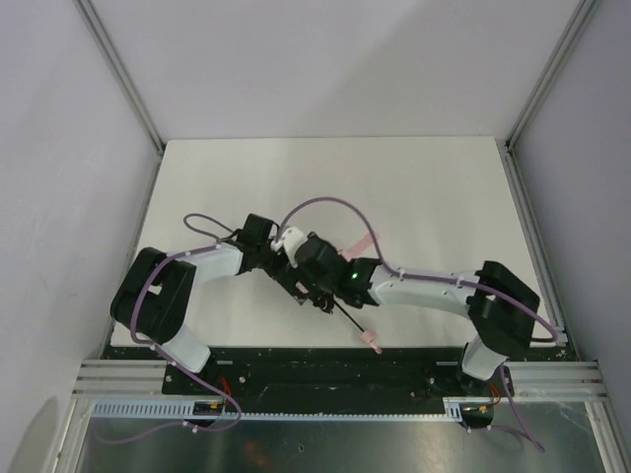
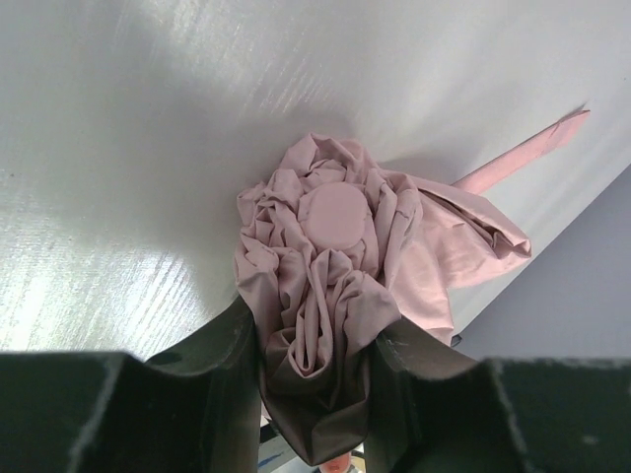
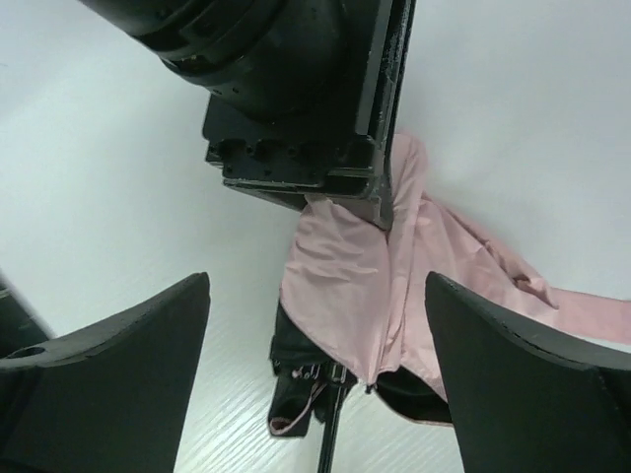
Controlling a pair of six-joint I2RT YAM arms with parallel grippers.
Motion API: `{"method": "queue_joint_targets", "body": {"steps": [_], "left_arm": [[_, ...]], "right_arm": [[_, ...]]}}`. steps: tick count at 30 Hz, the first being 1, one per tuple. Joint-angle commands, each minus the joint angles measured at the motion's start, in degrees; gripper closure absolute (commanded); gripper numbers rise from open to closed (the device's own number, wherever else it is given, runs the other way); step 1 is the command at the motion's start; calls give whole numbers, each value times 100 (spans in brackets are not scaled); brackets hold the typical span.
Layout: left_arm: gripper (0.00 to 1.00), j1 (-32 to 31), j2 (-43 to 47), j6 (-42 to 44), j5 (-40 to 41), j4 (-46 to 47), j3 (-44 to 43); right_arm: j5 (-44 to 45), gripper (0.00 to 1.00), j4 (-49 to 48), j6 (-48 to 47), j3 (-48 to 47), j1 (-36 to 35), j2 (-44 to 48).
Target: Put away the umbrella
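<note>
Where the arms meet over the near middle of the white table, the left gripper pinches the bunched pink canopy of the umbrella — fabric squeezed between both fingers. The right gripper stands spread wide, its fingers either side of the folds, clear of them. The black shaft runs toward the near edge, ending in the pink handle.

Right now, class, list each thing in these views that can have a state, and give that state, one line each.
umbrella, canopy collapsed and bunched, not wrapped
strap, unfastened, trailing loose
shaft, extended
left tool, shut on the umbrella's fabric
right tool, open, holding nothing
</note>
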State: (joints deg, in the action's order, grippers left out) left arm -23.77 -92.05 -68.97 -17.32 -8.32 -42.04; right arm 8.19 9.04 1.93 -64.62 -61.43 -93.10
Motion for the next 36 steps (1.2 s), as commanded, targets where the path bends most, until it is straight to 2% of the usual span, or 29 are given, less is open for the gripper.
{"method": "queue_joint_targets", "body": {"steps": [1, 3, 7, 14, 17, 20, 21, 22, 25, 28, 29, 31, 36], "left_arm": [[100, -4, -377, 309, 751, -1513, 144], [100, -2, -391, 245, 744, -1559, 148], [100, 1, -433, 120, 668, -1591, 161], [100, -1, -435, 49, 570, -1620, 181], [100, -3, -424, 52, 517, -1618, 172], [100, 2, -397, 133, 486, -1608, 54], [97, 7, -381, 232, 525, -1601, -46], [88, 10, -361, 374, 588, -1593, -180], [46, 77, -190, 791, 804, -1425, -518], [13, 282, -23, 1138, 634, -1053, -666], [7, 372, 69, 1245, 603, -981, -696], [2, 546, 294, 1393, 624, -905, -684], [1, 988, 963, 1594, 517, -814, -426]], "right_arm": [[2474, 9, -665, -649, -36, -503, -569], [2835, 11, -1143, -810, 28, -645, -888], [2981, 17, -1672, -947, 72, -704, -1439], [3043, 29, -1637, -685, 147, -544, -2057], [2973, 50, -1391, -521, 173, -404, -2230], [2534, 81, -1114, -298, 313, -273, -2294], [2321, 91, -1031, -193, 377, -225, -2288], [2061, 95, -981, -97, 440, -170, -2272], [1131, 99, -754, 222, 631, 61, -2179], [99, 100, -658, 479, 741, 301, -2169], [-250, 100, -636, 560, 749, 392, -2191], [-1010, 100, -628, 709, 760, 577, -2244], [-2693, 100, -731, 1175, 760, 1210, -2505]]}}
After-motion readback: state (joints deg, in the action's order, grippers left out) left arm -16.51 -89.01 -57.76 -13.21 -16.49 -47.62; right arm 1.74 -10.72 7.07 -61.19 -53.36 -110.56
